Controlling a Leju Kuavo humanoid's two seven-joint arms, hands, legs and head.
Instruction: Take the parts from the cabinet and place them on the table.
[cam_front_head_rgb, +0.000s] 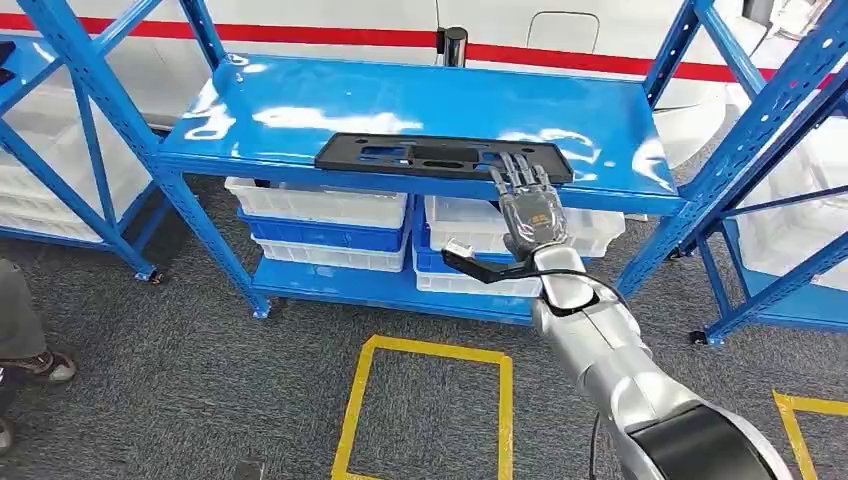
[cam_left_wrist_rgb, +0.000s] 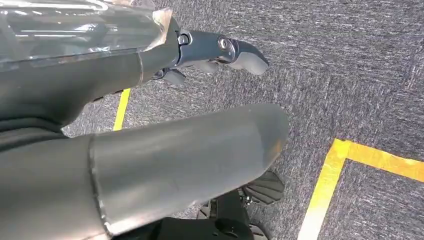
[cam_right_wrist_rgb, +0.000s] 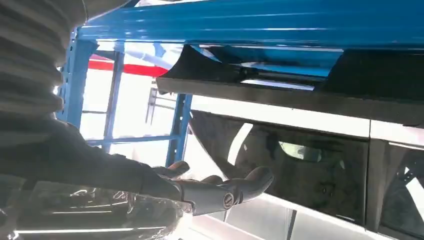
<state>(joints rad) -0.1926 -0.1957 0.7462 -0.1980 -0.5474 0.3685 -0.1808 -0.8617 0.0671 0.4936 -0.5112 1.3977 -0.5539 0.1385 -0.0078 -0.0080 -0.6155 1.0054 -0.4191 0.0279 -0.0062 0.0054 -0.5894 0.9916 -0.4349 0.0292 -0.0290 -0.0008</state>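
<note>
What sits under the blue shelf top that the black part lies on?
Under the blue shelf top, white bins and blue bins are stacked on a lower shelf. Their contents are hidden, and the right hand covers part of the right-hand stack.

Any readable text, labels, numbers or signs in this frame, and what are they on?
No legible text in any view.
Back of the right hand: a small orange mark, too small to read.
Black part on the blue shelf: no lettering visible.
White bins below: no readable labels.
Yellow floor tape: plain lines, no characters.
</note>
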